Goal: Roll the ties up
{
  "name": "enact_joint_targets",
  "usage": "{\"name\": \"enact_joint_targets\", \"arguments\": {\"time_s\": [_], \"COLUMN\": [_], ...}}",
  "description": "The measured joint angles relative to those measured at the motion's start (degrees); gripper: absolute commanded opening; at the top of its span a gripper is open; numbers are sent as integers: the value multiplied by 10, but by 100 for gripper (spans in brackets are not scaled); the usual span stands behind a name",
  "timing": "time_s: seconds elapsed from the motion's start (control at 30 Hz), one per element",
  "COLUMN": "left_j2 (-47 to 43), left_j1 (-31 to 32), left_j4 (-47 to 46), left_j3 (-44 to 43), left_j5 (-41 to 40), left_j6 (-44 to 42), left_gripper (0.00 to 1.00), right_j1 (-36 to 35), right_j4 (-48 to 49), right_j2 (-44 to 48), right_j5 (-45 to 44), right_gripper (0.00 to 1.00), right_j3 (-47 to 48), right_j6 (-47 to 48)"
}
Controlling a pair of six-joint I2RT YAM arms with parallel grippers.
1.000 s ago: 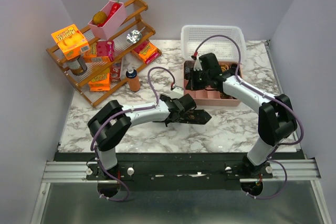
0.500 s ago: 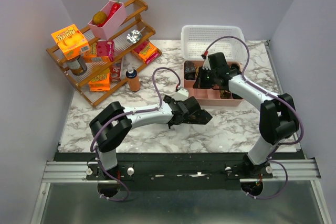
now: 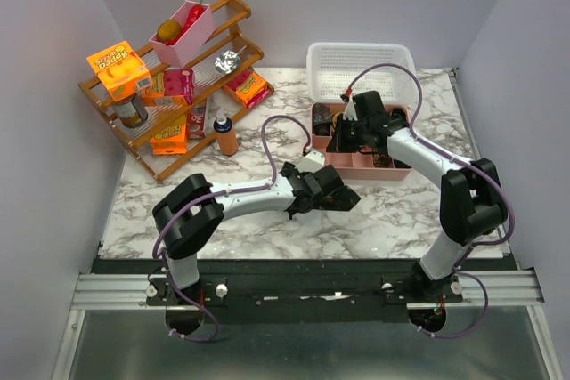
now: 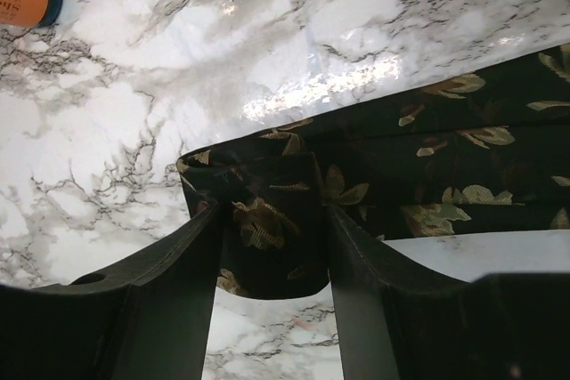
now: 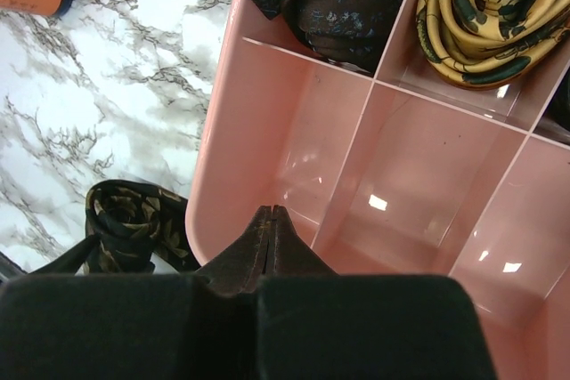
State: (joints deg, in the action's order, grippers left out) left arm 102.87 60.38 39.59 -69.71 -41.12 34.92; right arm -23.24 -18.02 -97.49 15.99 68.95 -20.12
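Just in front of the pink plastic tray with compartments [image 3: 358, 173], near its front left corner, a black fabric necktie with gold leaves [image 4: 419, 162] lies on the white marbled surface [image 3: 178, 206]. One end is folded into a loose roll, and the rest runs flat alongside the tray's front. The left pincer [image 4: 269, 229] is clenched on that roll, with a dark finger [image 4: 169, 291] pressed against each side of it. The right pincer [image 5: 270, 213] hangs over a compartment by the tray's left wall, its jaws pressed tight together with nothing between them. In the compartment behind that one sits a dark brown rolled tie [image 5: 334, 6], and the compartment to its right holds a yellow coiled tie with dark green markings [image 5: 485, 6]. A white plastic mesh basket [image 3: 361, 64] stands just behind the tray, and an orange bottle [image 3: 226, 136] stands well to the tray's left
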Motion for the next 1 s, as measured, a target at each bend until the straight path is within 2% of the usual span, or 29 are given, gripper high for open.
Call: {"name": "enact_joint_targets", "arguments": {"time_s": [0.63, 0.83, 1.0], "left_j2": [14, 13, -23], "left_j1": [5, -2, -29], "left_j4": [-89, -95, -99], "left_j3": [0, 0, 2], "left_j5": [99, 105, 126], "left_j6": [-15, -17, -25], "left_gripper": [60, 67, 70], "right_j1": [0, 0, 0], "right_j4": [4, 4, 4], "right_j2": [-10, -12, -10], "right_j5": [16, 29, 43], "right_gripper": [1, 1, 1], "right_j3": [-4, -4, -10], "right_j6": [1, 6, 11]}}
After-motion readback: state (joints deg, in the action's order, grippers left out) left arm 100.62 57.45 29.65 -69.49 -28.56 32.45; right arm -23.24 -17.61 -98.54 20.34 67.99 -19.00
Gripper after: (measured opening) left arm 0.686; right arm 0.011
